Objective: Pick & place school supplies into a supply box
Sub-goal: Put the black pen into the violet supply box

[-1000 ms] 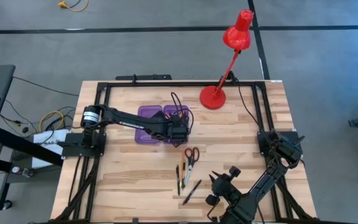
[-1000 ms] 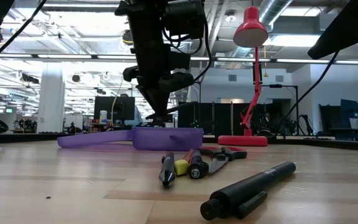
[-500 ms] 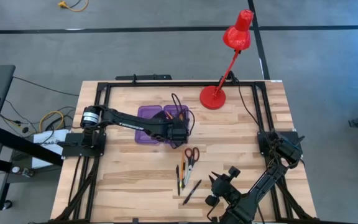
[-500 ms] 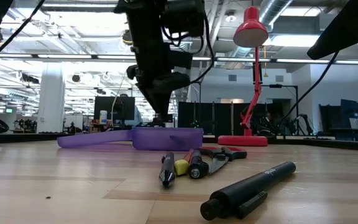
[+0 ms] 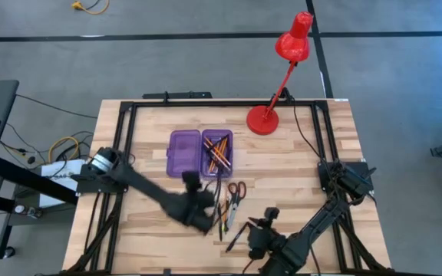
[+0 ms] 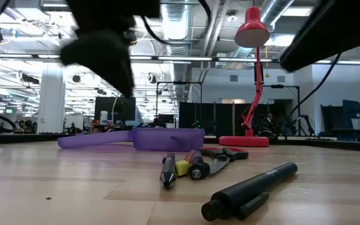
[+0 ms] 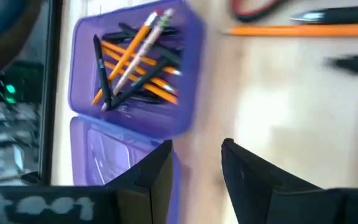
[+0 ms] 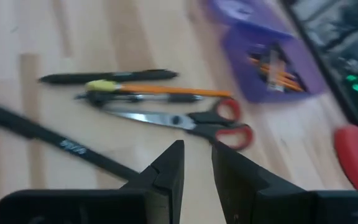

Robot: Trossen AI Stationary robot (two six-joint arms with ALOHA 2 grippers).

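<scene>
The supply box (image 5: 184, 146) lies open on the table, and its right half (image 7: 135, 68) holds several orange pencils and dark pens. Loose supplies lie near it: red-handled scissors (image 5: 236, 190), an orange pencil (image 5: 225, 208) among dark pens, and a black pen (image 5: 236, 234). My left gripper (image 7: 197, 162) is open and holds nothing; it hovers just past the box's near edge (image 5: 192, 182). My right gripper (image 8: 197, 165) hangs over the black pen (image 8: 48, 146), its fingers slightly apart with nothing between them (image 5: 259, 231).
A red desk lamp (image 5: 271, 115) stands at the table's far right, its head leaning beyond the far edge. A black frame (image 5: 129, 123) runs round the table top. Bare wood lies to the left of the loose supplies.
My left gripper has left the spot over the box's right half and swung fast toward the table's near edge, rolling as it went. The box's pencils and pens now show uncovered. My right gripper has edged toward the loose supplies and rolled.
</scene>
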